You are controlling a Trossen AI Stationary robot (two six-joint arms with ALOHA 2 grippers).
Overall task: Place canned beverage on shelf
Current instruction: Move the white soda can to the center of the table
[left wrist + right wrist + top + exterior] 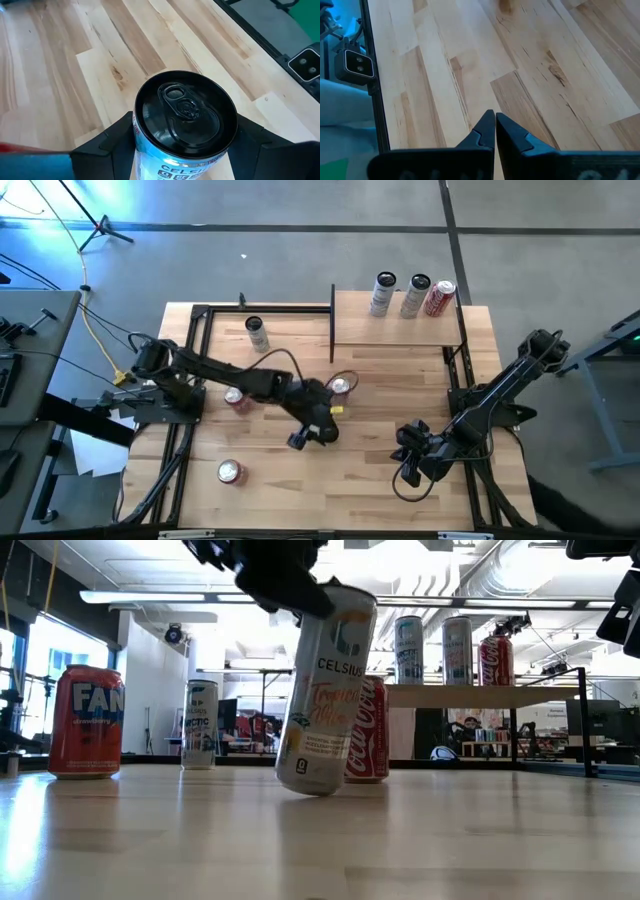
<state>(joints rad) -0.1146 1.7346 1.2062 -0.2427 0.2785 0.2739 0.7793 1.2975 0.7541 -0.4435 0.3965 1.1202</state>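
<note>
Nearest my low camera is the white Celsius can (325, 690), tilted, its bottom edge at or just above the table (320, 840); I cannot tell whether it touches. My left gripper (186, 145) has its two fingers (107, 142) closed against the can's sides just under the black lid, as my left wrist camera shows. From above, I see this gripper near the table's middle, toward the front, with the can hidden beneath it. Just behind it stands a red cola can (340, 387), which in the low view shows right behind the held can. To the left of that I count a second red can (236, 398), a red can at the front left (230, 471) and a slim silver can at the back left (257, 334). The shelf (400, 330), a pale board on black posts, sits at the back right, well apart from the held can. On it I log three cans in a row: two tall silver ones (382, 294) (415, 296) and a red one (439, 297). My right gripper (495, 131) hangs over bare wood at the front right, fingers pressed together with nothing between them.
</note>
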